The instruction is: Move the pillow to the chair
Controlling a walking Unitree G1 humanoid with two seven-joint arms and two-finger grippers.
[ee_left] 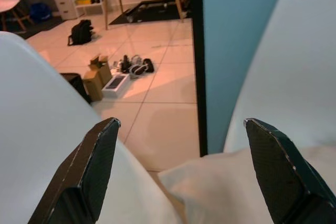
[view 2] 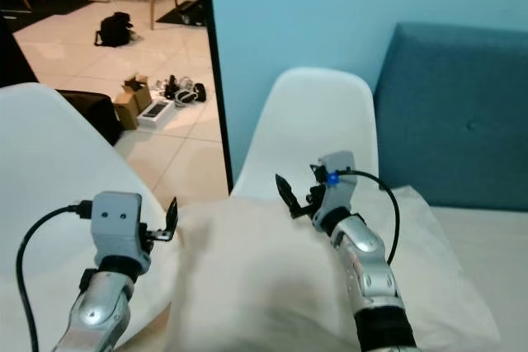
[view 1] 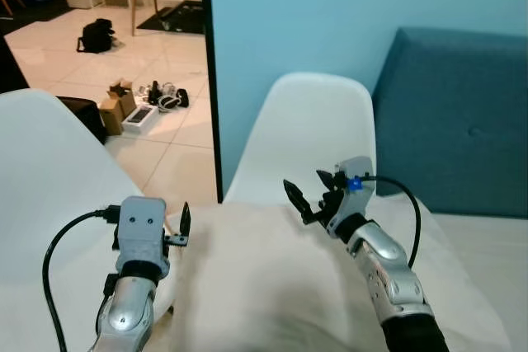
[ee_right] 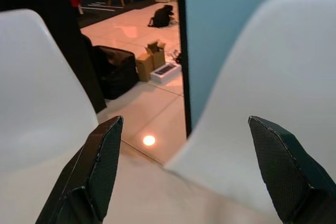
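A cream pillow lies low in front of me, in front of the back of a white shell chair. My left gripper hovers open at the pillow's left edge, beside a second white chair. In the left wrist view a pillow corner shows below that gripper, nothing between the fingers. My right gripper is open just above the pillow's far edge, close to the chair back. Along the right wrist view, the right gripper holds nothing, with the pillow below it.
A blue sofa stands against the pale blue wall at the right. The wall's black edge runs down between the two chairs. Beyond it, cardboard boxes and a black bag lie on the tiled floor.
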